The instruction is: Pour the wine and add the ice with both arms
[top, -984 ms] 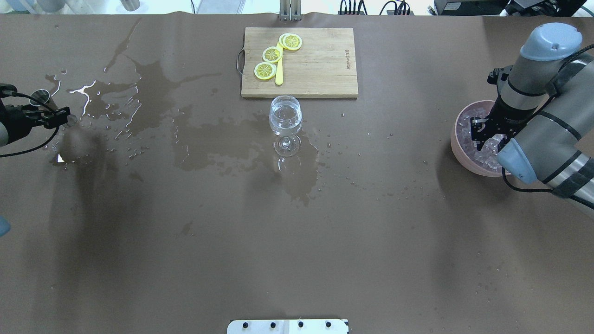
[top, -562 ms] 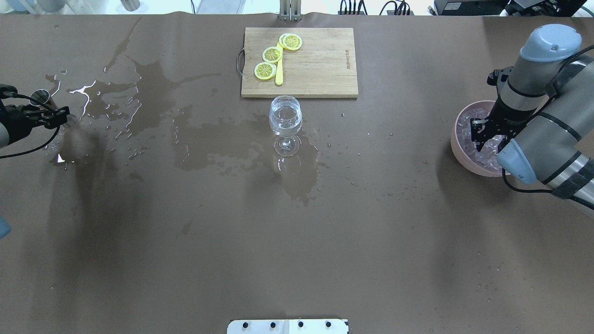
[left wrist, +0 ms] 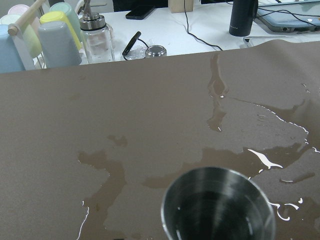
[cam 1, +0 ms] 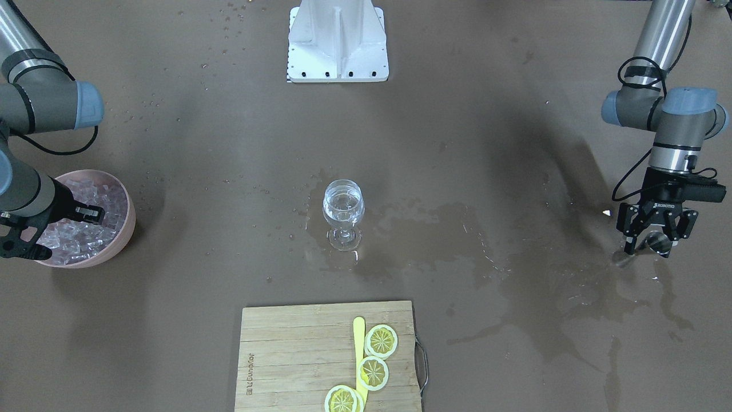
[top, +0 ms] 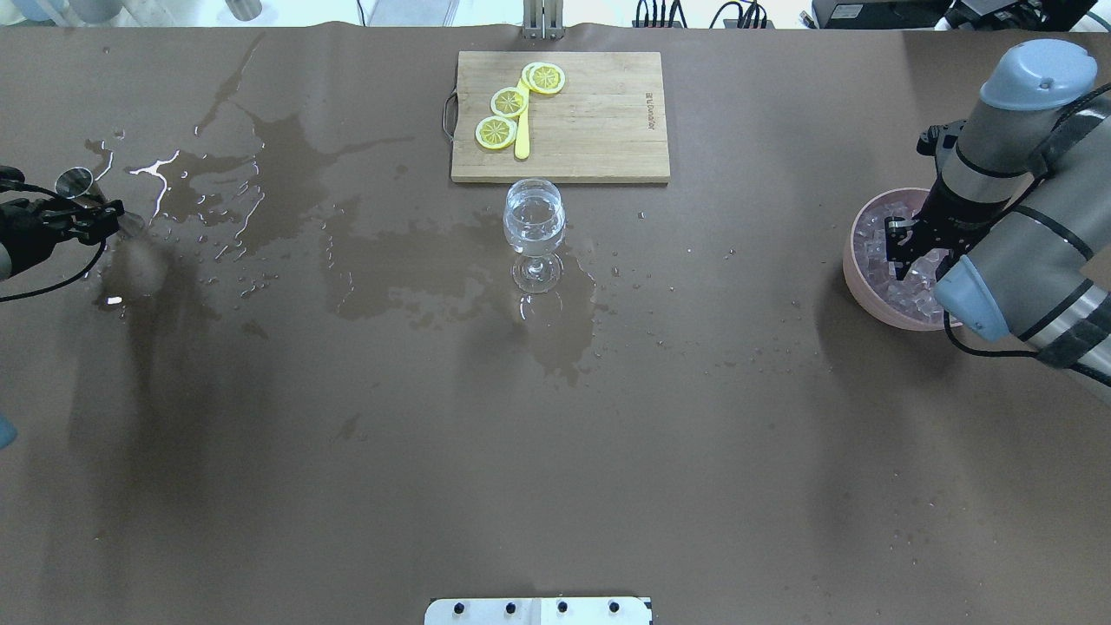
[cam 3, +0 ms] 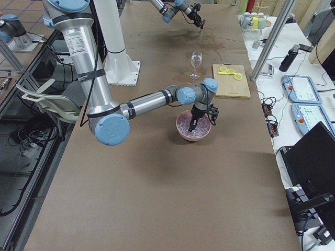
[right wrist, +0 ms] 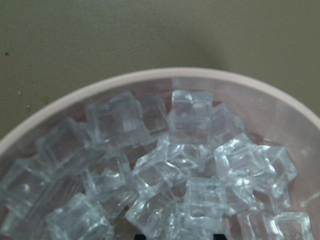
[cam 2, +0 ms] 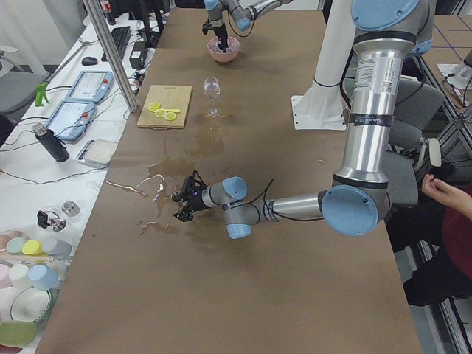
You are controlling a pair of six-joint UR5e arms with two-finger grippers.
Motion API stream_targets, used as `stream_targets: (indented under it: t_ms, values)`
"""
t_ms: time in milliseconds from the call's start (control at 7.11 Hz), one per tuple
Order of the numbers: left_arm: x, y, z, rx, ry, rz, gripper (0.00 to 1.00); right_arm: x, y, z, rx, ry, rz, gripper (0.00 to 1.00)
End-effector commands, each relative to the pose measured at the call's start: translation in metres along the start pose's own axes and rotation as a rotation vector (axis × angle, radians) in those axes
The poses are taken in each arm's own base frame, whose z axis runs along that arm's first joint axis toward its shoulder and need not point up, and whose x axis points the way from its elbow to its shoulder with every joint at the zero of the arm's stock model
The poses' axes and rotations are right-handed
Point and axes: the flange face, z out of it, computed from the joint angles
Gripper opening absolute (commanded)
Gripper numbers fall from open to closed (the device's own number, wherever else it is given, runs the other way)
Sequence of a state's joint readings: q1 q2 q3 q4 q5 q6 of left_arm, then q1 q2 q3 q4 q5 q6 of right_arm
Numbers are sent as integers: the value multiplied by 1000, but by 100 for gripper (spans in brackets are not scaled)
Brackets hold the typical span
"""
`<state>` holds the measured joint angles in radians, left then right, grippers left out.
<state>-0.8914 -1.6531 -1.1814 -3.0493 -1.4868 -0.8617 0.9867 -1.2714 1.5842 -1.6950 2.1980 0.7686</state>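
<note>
Pink-walled, the bowl (top: 855, 279) of ice (right wrist: 165, 170) sits at the right end of the table (top: 555, 451), well apart from the central wine glass (top: 534, 224), which holds a small measure of wine (cam 1: 343, 207). The right gripper (top: 907, 258) is down among the cubes, and whether it pinches one or stands slack cannot be told, while the left gripper (cam 1: 649, 245) is clenched on a steel cup (left wrist: 217, 207) low over the wet patch (cam 1: 572, 286). The ice step, I judge, wants a square grip on one cube's flat faces, a straight lift clear of the rim, and a low release over the glass.
</note>
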Motion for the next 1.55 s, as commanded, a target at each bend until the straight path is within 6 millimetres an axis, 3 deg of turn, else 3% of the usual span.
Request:
stream_targets:
  t_ms: [0,422,844,1406]
  values:
    - [2,-1,1,3,3,1,77,-3,0,3,-2,7,-4,54]
    - [13,-8,6,27,6,7,67,-4,-3,-5,8,-3,-3,35]
    - [14,-8,7,27,6,11,59,2,-7,-13,21,-8,10,35]
    - [11,5,10,6,1,17,59,5,-9,-32,45,-27,27,35]
